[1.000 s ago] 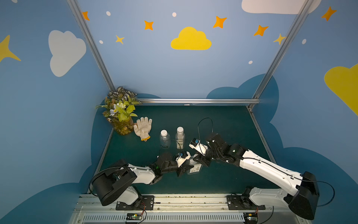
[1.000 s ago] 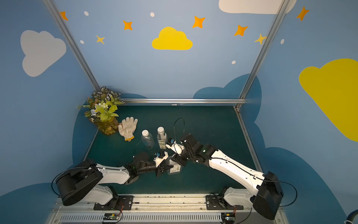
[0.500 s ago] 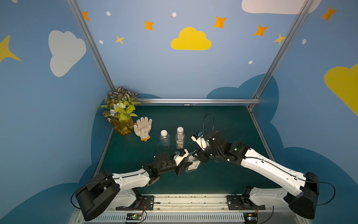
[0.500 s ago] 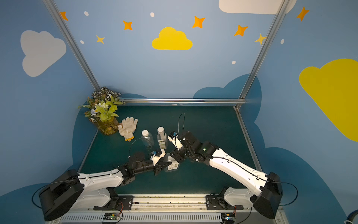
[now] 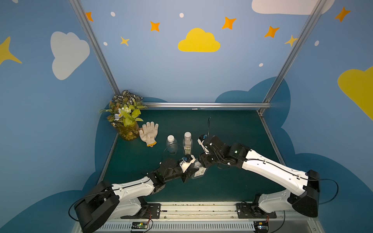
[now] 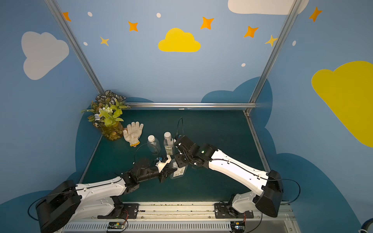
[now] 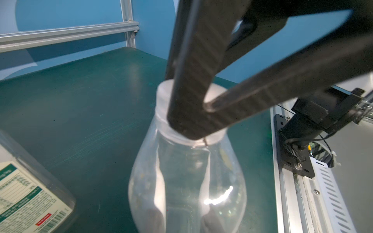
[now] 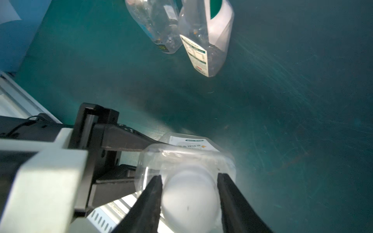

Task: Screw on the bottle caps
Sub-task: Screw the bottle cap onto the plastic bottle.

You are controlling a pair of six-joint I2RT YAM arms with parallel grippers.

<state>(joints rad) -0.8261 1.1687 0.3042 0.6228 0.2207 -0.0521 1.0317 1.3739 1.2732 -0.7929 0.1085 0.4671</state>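
**Two grippers on one bottle**

My left gripper is clamping the wide bottle by its clear, labelled body. My fingers there are narrowed onto its sides, and I am holding it near the front middle of the green table. I cannot tell whether its base is touching the surface.

My right gripper is reaching down over the neck of that same bottle. Its two black fingers are standing on either side of the white cap, which is sitting on the neck. They are lying very close against the cap's rim, but I cannot tell whether they are pinching it or standing just clear of it.

Farther back, the round bottle and the slim bottle are standing upright side by side, both capped in white. To my left of them a white work glove is lying flat, just beside the potted plant in the corner.
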